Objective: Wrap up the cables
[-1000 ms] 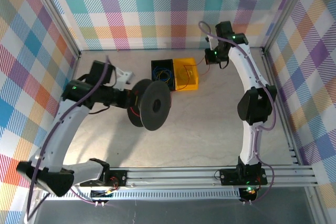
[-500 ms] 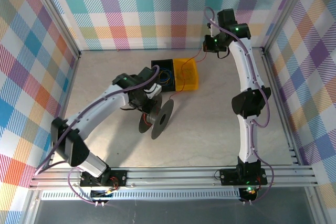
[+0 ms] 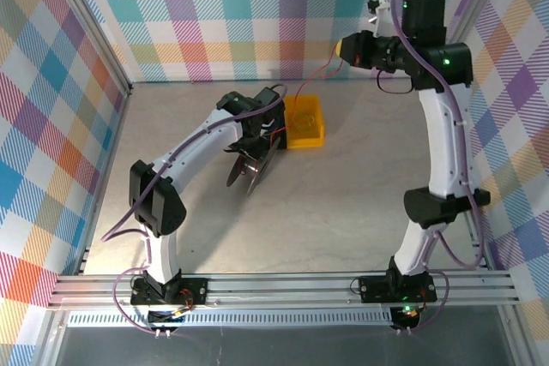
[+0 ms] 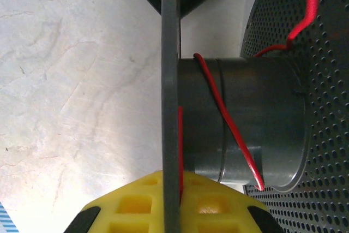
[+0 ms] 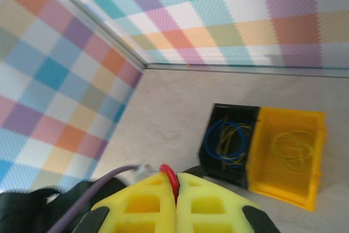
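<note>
Spool (image 3: pixel 249 169), black and round, is sitting tilted in the left jaws over the counter (image 3: pixel 343 203) in the overhead view, just beside the yellow bin (image 3: pixel 307 122). The red cable (image 3: pixel 319 77) is running from that side up to the right jaws, which are hovering high near the back wall. In the left wrist view the left jaws are clamping shut on the thin edge of one flange (image 4: pixel 170 69). There the red cable (image 4: pixel 232 129) is crossing the grey hub (image 4: pixel 262 118) in a slanting turn and passing out over the perforated flange (image 4: pixel 316 135). In the right wrist view the right jaws are pressing fully together, pinching the red cable (image 5: pixel 170 177). Below them a black bin (image 5: pixel 232 137) is holding blue and yellow loops, touching the yellow bin (image 5: pixel 289 154).
</note>
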Controlling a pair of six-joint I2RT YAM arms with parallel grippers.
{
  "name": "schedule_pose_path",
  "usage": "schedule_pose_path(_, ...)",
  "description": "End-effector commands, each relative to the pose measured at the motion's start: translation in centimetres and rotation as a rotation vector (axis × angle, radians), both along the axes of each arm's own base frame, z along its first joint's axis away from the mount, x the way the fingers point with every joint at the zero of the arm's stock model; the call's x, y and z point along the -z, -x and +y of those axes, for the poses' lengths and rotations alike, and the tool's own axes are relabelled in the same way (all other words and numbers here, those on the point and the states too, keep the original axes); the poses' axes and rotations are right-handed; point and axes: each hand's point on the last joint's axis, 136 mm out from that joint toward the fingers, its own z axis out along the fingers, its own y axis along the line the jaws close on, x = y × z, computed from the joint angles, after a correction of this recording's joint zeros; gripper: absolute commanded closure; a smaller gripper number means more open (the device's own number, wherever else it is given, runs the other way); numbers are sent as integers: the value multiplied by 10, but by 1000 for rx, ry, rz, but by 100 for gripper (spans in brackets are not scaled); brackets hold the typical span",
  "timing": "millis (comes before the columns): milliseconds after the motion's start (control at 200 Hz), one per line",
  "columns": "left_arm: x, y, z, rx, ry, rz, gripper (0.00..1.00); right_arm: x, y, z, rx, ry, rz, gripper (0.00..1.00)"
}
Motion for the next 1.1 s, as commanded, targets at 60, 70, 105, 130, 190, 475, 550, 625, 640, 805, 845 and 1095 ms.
schedule_pose_path(60, -2, 5, 31, -118, -75, 53, 100, -61, 54, 21, -105, -117, -174, 100)
schedule_pose_path(70, -3, 3, 31, -126, -67, 47, 100, -61, 57, 22, -109, -118, -176, 100)
schedule_pose_path(105, -8, -2, 31, -151, -45, 28, 100, -61, 68, 25, -123, -128, -181, 100)
schedule_pose_path(130, -13, -6, 33, -169, -37, 10, 100, -61, 77, 28, -135, -137, -186, 100)
schedule_pose_path(190, -23, -15, 35, -194, -20, -20, 100, -60, 97, 33, -163, -158, -194, 100)
schedule_pose_path(475, -69, -65, 53, -362, 109, -219, 100, -33, 186, 52, -285, -266, -164, 100)
schedule_pose_path(550, -78, -77, 57, -408, 136, -269, 100, -19, 204, 57, -319, -292, -135, 100)
schedule_pose_path(625, -88, -89, 59, -446, 168, -319, 100, 1, 218, 66, -355, -314, -83, 100)
schedule_pose_path(640, -89, -92, 60, -454, 173, -328, 100, 4, 221, 68, -362, -318, -73, 100)
schedule_pose_path(805, -101, -116, 54, -497, 259, -398, 100, 60, 239, 104, -438, -314, 46, 100)
schedule_pose_path(845, -104, -121, 52, -506, 283, -411, 100, 74, 243, 116, -460, -305, 72, 100)
schedule_pose_path(1095, -161, -149, 44, -531, 538, -589, 100, 162, 250, 178, -514, -217, 225, 100)
